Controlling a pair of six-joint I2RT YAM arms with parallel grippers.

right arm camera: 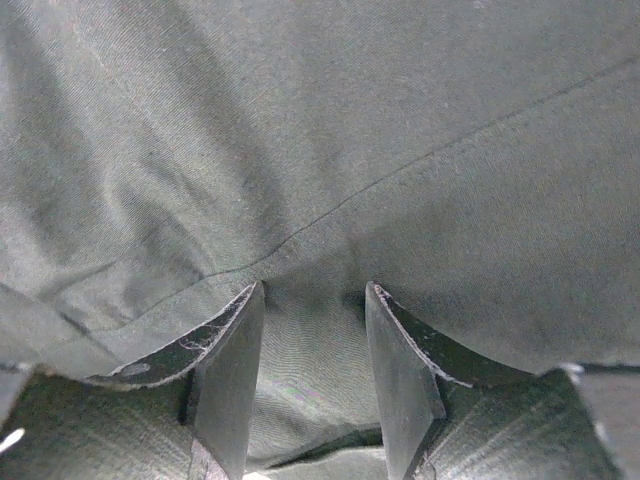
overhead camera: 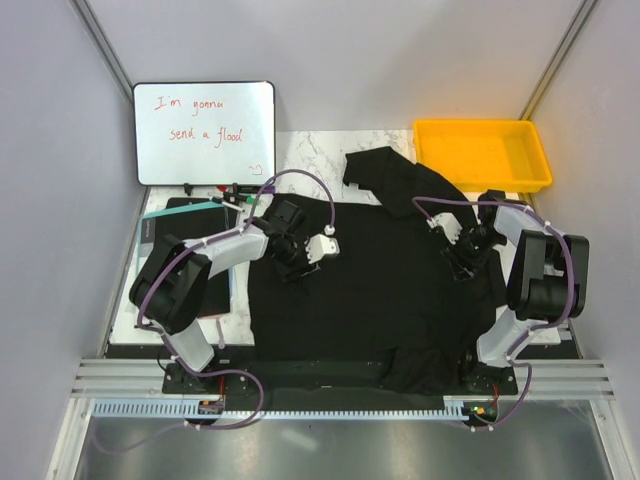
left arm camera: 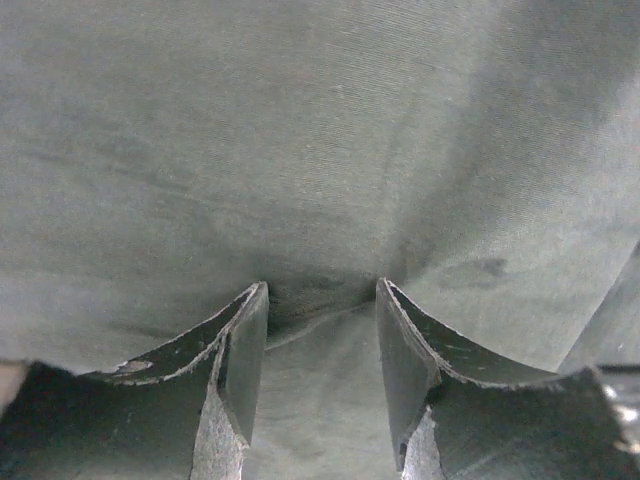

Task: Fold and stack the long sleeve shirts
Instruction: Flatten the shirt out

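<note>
A black long sleeve shirt (overhead camera: 370, 300) lies spread over the middle of the table, one part reaching toward the back (overhead camera: 375, 170) and its near edge hanging over the front. My left gripper (overhead camera: 292, 264) is down on the shirt's left side. In the left wrist view its jaws (left arm camera: 320, 288) stand apart, tips pressed into the cloth (left arm camera: 320, 120), with a crease running between them. My right gripper (overhead camera: 460, 260) is down on the shirt's right side. Its jaws (right arm camera: 313, 288) are also apart, and the cloth (right arm camera: 330, 130), crossed by a seam, lies loose between them.
A yellow tray (overhead camera: 480, 178) stands at the back right. A whiteboard (overhead camera: 204, 132) with red writing leans at the back left, markers (overhead camera: 225, 188) lying in front of it. A dark flat board (overhead camera: 185, 225) lies under the left arm.
</note>
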